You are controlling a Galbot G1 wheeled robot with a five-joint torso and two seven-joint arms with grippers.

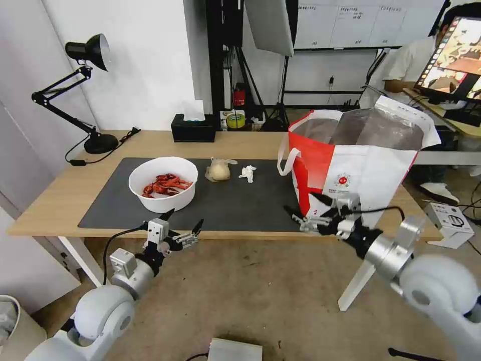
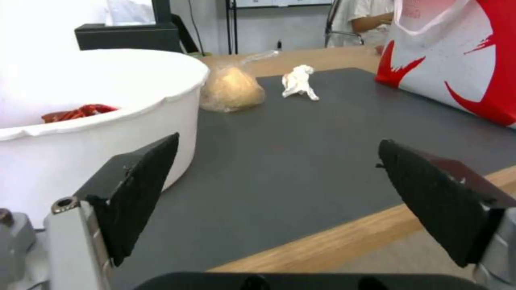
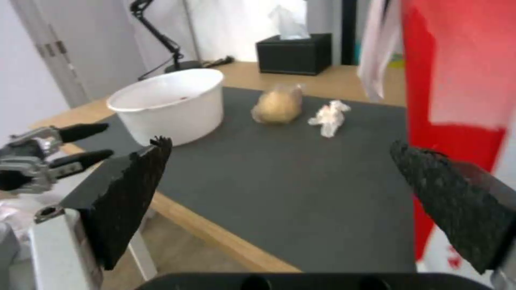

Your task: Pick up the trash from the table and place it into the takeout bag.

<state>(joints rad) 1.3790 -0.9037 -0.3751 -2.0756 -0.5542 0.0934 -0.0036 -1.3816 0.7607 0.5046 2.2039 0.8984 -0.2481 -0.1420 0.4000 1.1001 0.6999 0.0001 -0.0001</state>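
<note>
We count three pieces of trash on the dark grey mat (image 1: 235, 203) of the table (image 1: 60, 195): one white bowl of red crayfish shells (image 1: 163, 183) at the left, one knotted clear bag with a beige lump (image 1: 219, 169) just right of it and a little farther back, and one crumpled white tissue (image 1: 247, 172) near that bag, apart from it. One takeout bag (image 1: 361, 160) stands open at the right end of the mat, its foil lining showing. At the far edge sits one black tissue box (image 1: 193, 129), and one black desk lamp (image 1: 85, 90) stands at the far left.

We see two grippers, both off the near edge of the table. The left gripper (image 1: 183, 225) hangs just in front of the bowl, fingers spread apart and holding nothing. The right gripper (image 1: 309, 206) hovers close before the takeout bag's near face, fingers likewise spread and empty.
</note>
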